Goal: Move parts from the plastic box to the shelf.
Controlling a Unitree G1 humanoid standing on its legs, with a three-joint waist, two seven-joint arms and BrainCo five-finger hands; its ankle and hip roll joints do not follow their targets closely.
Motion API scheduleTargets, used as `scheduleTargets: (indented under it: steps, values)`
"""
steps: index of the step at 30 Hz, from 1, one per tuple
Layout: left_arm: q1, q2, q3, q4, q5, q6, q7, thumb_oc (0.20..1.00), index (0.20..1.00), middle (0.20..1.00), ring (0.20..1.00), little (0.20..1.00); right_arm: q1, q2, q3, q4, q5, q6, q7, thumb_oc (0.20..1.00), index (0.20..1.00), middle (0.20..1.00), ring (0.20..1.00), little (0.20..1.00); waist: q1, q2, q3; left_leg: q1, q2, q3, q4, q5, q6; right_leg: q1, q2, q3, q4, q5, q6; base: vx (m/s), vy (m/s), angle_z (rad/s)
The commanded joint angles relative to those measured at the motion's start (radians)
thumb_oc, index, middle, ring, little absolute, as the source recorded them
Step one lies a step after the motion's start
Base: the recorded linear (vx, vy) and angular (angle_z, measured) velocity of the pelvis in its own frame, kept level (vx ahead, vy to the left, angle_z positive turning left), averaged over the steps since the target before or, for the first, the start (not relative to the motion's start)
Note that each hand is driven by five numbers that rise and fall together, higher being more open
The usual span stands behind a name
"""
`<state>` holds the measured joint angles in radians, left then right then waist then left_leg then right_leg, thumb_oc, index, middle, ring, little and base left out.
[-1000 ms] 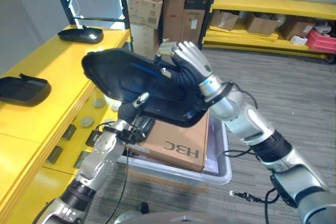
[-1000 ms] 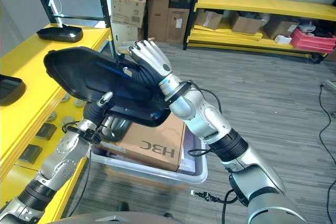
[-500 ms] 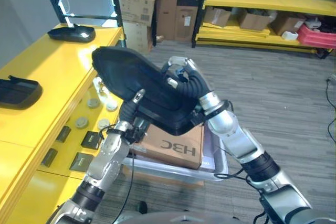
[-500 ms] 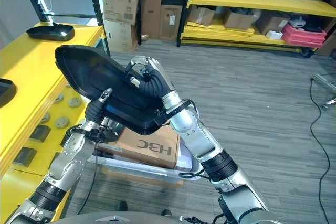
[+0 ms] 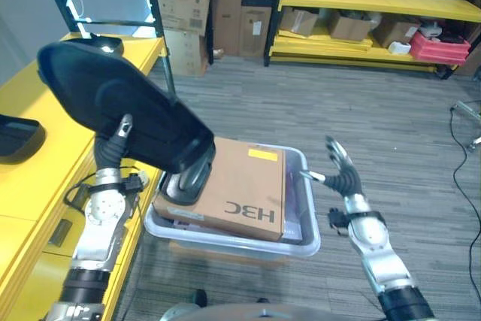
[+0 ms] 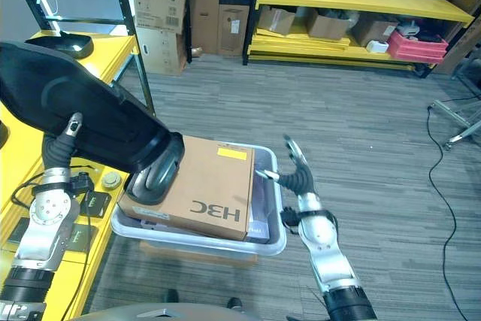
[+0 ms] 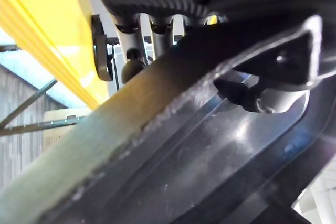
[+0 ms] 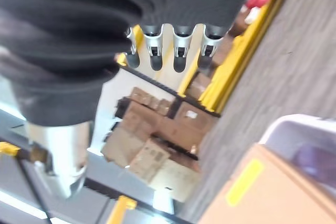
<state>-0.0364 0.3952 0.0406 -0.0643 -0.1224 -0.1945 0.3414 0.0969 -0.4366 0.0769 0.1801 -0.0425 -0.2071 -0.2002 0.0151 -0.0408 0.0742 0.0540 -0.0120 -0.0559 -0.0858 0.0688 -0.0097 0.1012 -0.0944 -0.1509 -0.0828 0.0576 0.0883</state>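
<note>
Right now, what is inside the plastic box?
A brown cardboard box lies across most of the plastic box, with a dark curved part resting on its left end. A purple strip shows beside the cardboard; whatever lies underneath is covered.

Silver-grey arms (dark ribbed wrist covers)
</note>
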Motion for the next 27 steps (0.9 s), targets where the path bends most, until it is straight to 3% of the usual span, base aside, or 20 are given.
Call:
scheduleTargets:
  steps: [1, 2, 5, 10, 14, 16, 18, 19, 20, 22, 24, 27]
  values:
    - [-0.042, 0.048, 0.022, -0.085, 0.127, -0.104, 0.054, 0.2, 0.2, 0.2, 0.2, 0.2, -0.027, 0.008, 0.046, -0.01, -0.066, -0.024, -0.028, 1.0, 1.0, 1.0, 1.0, 1.0, 0.011, -0.017, -0.041, 0.012, 0.042, -0.019, 0.002, -0.09, -0.021, -0.031, -0.085, 0.028, 0.061, -0.074, 0.083, -0.04, -0.01, -0.05]
    - [-0.04, 0.048, 0.023, -0.087, 0.127, -0.103, 0.054, 0.2, 0.2, 0.2, 0.2, 0.2, -0.027, 0.008, 0.047, -0.01, -0.067, -0.025, -0.029, 1.0, 1.0, 1.0, 1.0, 1.0, 0.011, -0.017, -0.042, 0.011, 0.042, -0.019, 0.002, -0.09, -0.021, -0.033, -0.085, 0.028, 0.062, -0.074, 0.083, -0.11, -0.073, -0.02]
    - [-0.098, 0.07, -0.036, -0.089, 0.149, -0.125, 0.075, 0.2, 0.2, 0.2, 0.2, 0.2, 0.05, 0.056, 0.082, 0.216, -0.072, -0.007, -0.06, 1.0, 1.0, 1.0, 1.0, 1.0, 0.002, -0.03, -0.002, -0.096, 0.053, -0.111, 0.007, -0.021, -0.057, -0.1, 0.017, 0.211, 0.109, -0.134, 0.035, -0.16, -0.153, 0.55]
    - [-0.038, 0.041, -0.004, -0.126, 0.115, -0.136, 0.06, 0.2, 0.2, 0.2, 0.2, 0.2, 0.066, 0.052, 0.111, 0.338, -0.088, -0.002, -0.038, 1.0, 1.0, 1.0, 1.0, 1.0, 0.019, -0.011, 0.022, -0.141, 0.062, -0.186, 0.002, 0.02, -0.098, -0.069, 0.036, 0.109, 0.067, -0.131, 0.019, -0.02, -0.19, 0.68]
    - [0.048, 0.018, 0.066, -0.179, 0.075, -0.16, 0.048, 0.2, 0.2, 0.2, 0.2, 0.2, 0.006, 0.038, 0.171, 0.477, -0.101, 0.004, -0.015, 1.0, 1.0, 1.0, 1.0, 1.0, 0.069, 0.025, 0.071, -0.192, 0.066, -0.241, 0.007, 0.062, -0.121, -0.054, 0.049, 0.015, 0.027, -0.133, 0.011, -0.13, -0.165, 0.65]
    - [0.051, 0.015, 0.075, -0.192, 0.058, -0.157, 0.04, 0.2, 0.2, 0.2, 0.2, 0.2, -0.031, 0.04, 0.183, 0.539, -0.093, 0.009, -0.021, 1.0, 1.0, 1.0, 1.0, 1.0, 0.074, 0.043, 0.092, -0.234, 0.071, -0.2, 0.013, 0.09, -0.126, -0.067, 0.045, -0.043, 0.039, -0.136, 0.004, -0.18, -0.053, 0.75]
    - [0.026, 0.017, 0.074, -0.191, 0.074, -0.16, 0.042, 0.2, 0.2, 0.2, 0.2, 0.2, -0.062, 0.051, 0.196, 0.625, -0.075, 0.018, -0.02, 1.0, 1.0, 1.0, 1.0, 1.0, 0.073, 0.045, 0.112, -0.247, 0.097, -0.061, 0.053, 0.064, -0.113, -0.062, 0.016, -0.127, 0.045, -0.141, -0.001, -0.14, -0.053, 1.24]
    - [0.024, 0.018, 0.074, -0.191, 0.075, -0.16, 0.043, 0.2, 0.2, 0.2, 0.2, 0.2, -0.065, 0.052, 0.196, 0.627, -0.075, 0.017, -0.02, 1.0, 1.0, 1.0, 1.0, 1.0, 0.071, 0.045, 0.112, -0.252, 0.096, -0.063, 0.057, 0.067, -0.112, -0.064, 0.016, -0.13, 0.043, -0.137, 0.0, -0.09, -0.063, 1.65]
    - [0.015, 0.025, 0.073, -0.203, 0.09, -0.161, 0.047, 0.2, 0.2, 0.2, 0.2, 0.2, -0.065, 0.062, 0.193, 0.653, -0.06, 0.021, -0.017, 1.0, 1.0, 1.0, 1.0, 1.0, 0.068, 0.043, 0.112, -0.241, 0.111, -0.007, 0.086, 0.051, -0.104, -0.058, 0.004, -0.16, 0.045, -0.137, -0.002, -0.06, -0.008, 1.34]
    - [-0.002, 0.033, 0.066, -0.219, 0.089, -0.167, 0.045, 0.2, 0.2, 0.2, 0.2, 0.2, -0.061, 0.077, 0.192, 0.711, -0.042, 0.026, -0.012, 1.0, 1.0, 1.0, 1.0, 1.0, 0.061, 0.045, 0.108, -0.235, 0.117, 0.018, 0.102, 0.046, -0.103, -0.045, -0.008, -0.198, 0.031, -0.131, -0.003, -0.06, 0.004, 0.62]
    - [-0.032, 0.051, 0.054, -0.234, 0.112, -0.163, 0.038, 0.2, 0.2, 0.2, 0.2, 0.2, -0.051, 0.105, 0.178, 0.796, -0.004, 0.038, 0.004, 1.0, 1.0, 1.0, 1.0, 1.0, 0.053, 0.047, 0.095, -0.215, 0.123, 0.113, 0.113, 0.028, -0.103, -0.018, -0.03, -0.278, 0.016, -0.125, 0.0, -0.03, 0.034, 1.36]
    - [-0.049, 0.07, 0.044, -0.256, 0.133, -0.16, 0.026, 0.2, 0.2, 0.2, 0.2, 0.2, -0.056, 0.124, 0.178, 0.859, 0.006, 0.051, 0.015, 1.0, 1.0, 1.0, 1.0, 1.0, 0.054, 0.052, 0.081, -0.205, 0.122, 0.165, 0.103, 0.013, -0.11, 0.007, -0.037, -0.314, 0.001, -0.136, 0.007, 0.07, 0.07, 1.09]
